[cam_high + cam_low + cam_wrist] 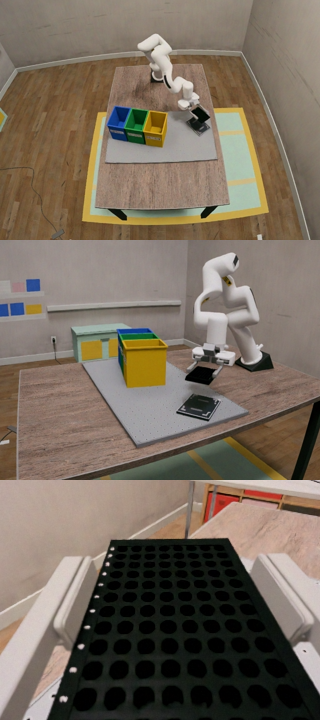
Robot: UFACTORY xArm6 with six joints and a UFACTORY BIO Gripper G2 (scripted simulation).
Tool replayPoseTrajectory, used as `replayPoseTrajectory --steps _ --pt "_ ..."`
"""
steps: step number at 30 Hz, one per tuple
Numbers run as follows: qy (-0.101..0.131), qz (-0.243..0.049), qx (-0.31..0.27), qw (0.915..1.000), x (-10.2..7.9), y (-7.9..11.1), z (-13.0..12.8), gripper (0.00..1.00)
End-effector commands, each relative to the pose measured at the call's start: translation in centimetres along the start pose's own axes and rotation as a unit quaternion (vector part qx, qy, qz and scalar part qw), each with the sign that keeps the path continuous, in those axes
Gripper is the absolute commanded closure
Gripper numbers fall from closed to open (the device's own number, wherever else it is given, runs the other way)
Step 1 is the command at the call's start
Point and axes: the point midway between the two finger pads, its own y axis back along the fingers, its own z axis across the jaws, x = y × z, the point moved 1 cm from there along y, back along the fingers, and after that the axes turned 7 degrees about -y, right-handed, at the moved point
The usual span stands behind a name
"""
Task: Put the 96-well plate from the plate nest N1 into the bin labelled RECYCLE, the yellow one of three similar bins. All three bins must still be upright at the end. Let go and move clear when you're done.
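Observation:
My gripper is shut on the black 96-well plate, one finger at each long side. The plate hangs above the plate nest, clear of it, and looks about level. The nest is a dark flat base with pale corner marks, and it is empty. The yellow bin stands upright and open at the top, to the left of the nest in the top view. Its floor shows, with nothing on it.
The green bin and the blue bin stand upright in a tight row beside the yellow one. All stand on the grey perforated board on the wooden table.

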Motion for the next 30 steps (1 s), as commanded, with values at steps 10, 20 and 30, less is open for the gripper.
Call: replayPoseTrajectory --steps 10,20,30 --pt "0.0 -0.003 0.0 1.0 -2.3 -0.2 0.2 1.0" --pt "0.0 -0.003 0.0 1.0 -3.8 -0.1 0.4 1.0" --pt "0.0 -0.003 0.0 1.0 -5.1 -0.1 0.6 1.0"
